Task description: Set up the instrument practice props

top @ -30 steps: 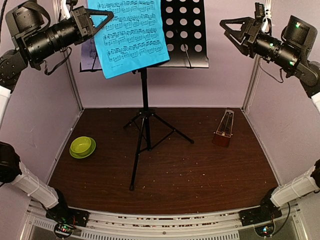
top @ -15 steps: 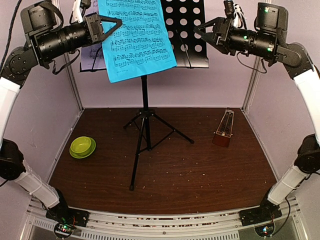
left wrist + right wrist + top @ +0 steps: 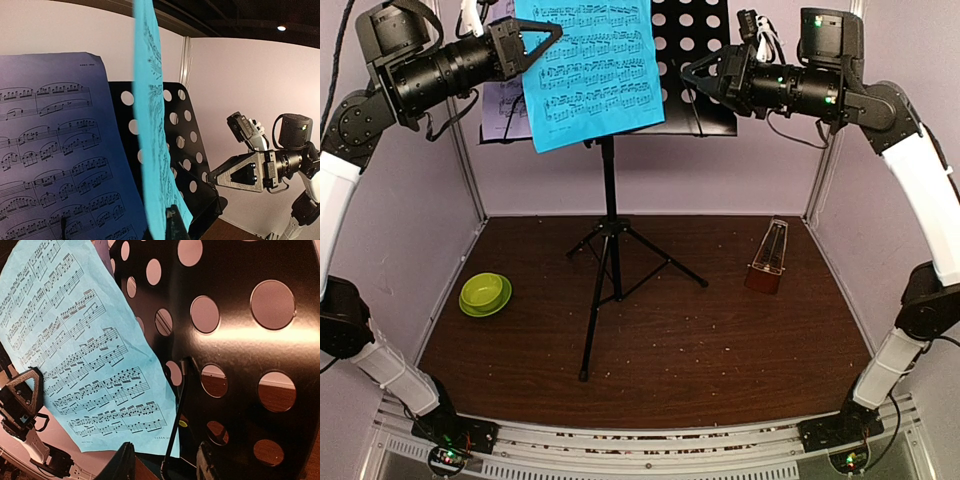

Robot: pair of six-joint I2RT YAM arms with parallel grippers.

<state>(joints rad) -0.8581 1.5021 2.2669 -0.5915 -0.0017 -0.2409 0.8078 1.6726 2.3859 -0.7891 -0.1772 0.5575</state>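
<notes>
Writing: both sheets carry only printed music staves. The cyan music sheet (image 3: pixel 588 70) has a tiny line of print under its last stave in the right wrist view, too small to read. The lilac music sheet (image 3: pixel 503 102) has a small title at its top right corner in the left wrist view, also unreadable. No brand marks seen. Left gripper (image 3: pixel 550 36), upper left of the top view, is closed tight on the cyan music sheet's left edge and holds it up in front of the left-centre of the perforated desk. In the left wrist view the sheet shows edge-on, running down into the fingers. The lilac music sheet rests on the desk's left side, behind and left of the cyan one. Right gripper (image 3: pixel 688 86), upper right of centre, has jaws partly apart with nothing clamped; it sits close in front of the desk's right half, by the wire page holder (image 3: pixel 176 415), contact not clear. The black tripod music stand (image 3: pixel 609 190) stands mid-frame on the brown surface (image 3: pixel 670 340). The metronome (image 3: pixel 767 258) is upright at right of the stand, well apart from it. The lime-green bowl (image 3: pixel 485 292) is at left near the wall.
</notes>
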